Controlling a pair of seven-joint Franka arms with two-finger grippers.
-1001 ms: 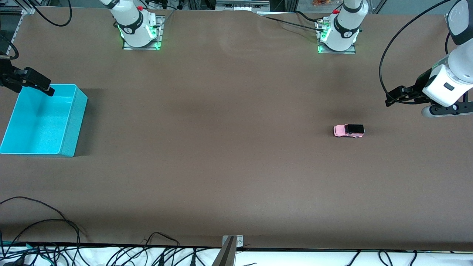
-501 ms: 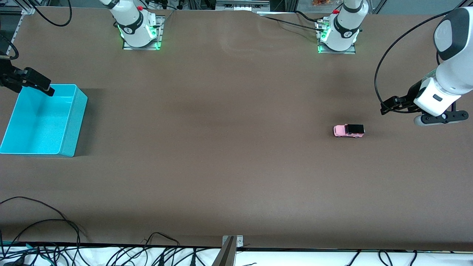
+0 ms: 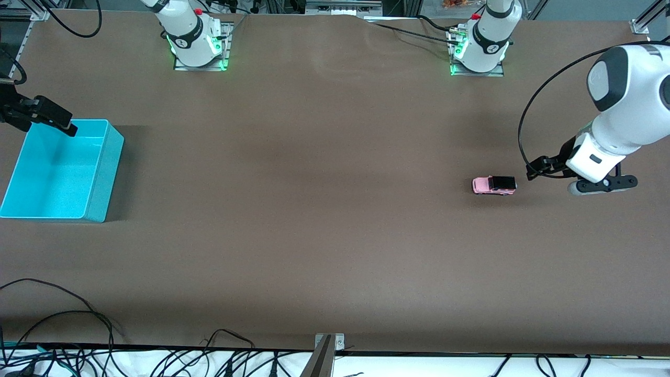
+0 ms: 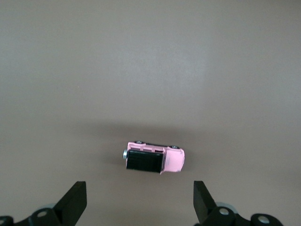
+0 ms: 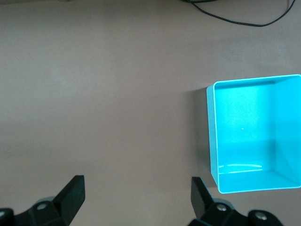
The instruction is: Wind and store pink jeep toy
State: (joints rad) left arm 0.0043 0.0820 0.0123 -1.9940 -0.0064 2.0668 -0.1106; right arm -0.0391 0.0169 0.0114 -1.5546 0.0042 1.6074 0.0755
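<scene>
The left gripper (image 4: 138,202) is still coming down toward the pink jeep toy (image 3: 494,185), fingers (image 4: 75,200) spread, to grasp it; the right gripper (image 5: 136,200) waits released over the bin (image 3: 99,173).

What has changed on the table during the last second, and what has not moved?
The left gripper has come down and moved in toward the pink jeep toy; it is now still well above the toy, toward the left arm's end of the table, jaws open, holding nothing. The jeep has not moved. The right gripper still hangs open at the farther rim of the turquoise bin, which stayed in place.
</scene>
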